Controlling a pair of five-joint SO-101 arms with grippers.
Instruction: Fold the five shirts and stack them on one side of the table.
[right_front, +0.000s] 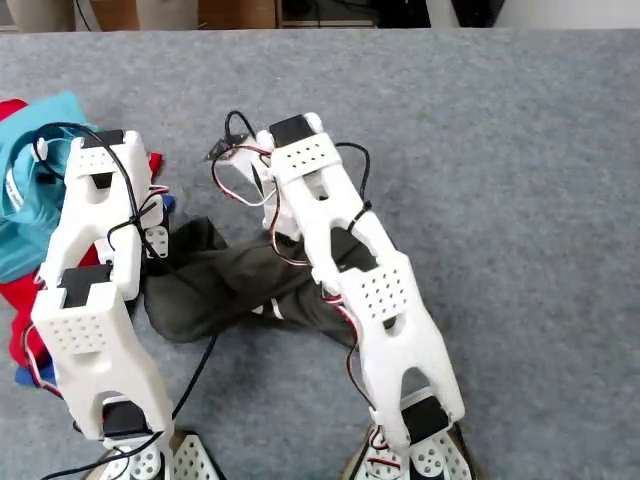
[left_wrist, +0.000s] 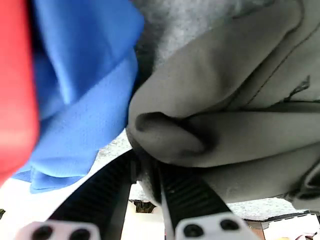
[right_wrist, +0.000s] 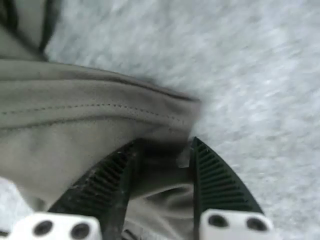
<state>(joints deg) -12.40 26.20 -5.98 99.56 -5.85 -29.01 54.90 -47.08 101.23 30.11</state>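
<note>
A dark olive shirt (right_front: 240, 285) lies bunched on the grey table between the two arms. My left gripper (left_wrist: 146, 172) is shut on a fold of the olive shirt (left_wrist: 215, 110), at its end nearest the pile. My right gripper (right_wrist: 162, 152) is open around the hemmed edge of the olive shirt (right_wrist: 75, 120) at its other end. A pile of shirts sits at the table's left edge: teal (right_front: 35, 180), red (right_front: 20, 290) and blue (left_wrist: 85, 100), close beside the left gripper.
The grey felt table (right_front: 520, 180) stretches open to the right and toward the back. Loose cables (right_front: 235, 165) run from the right arm over the middle. Boxes stand beyond the far edge.
</note>
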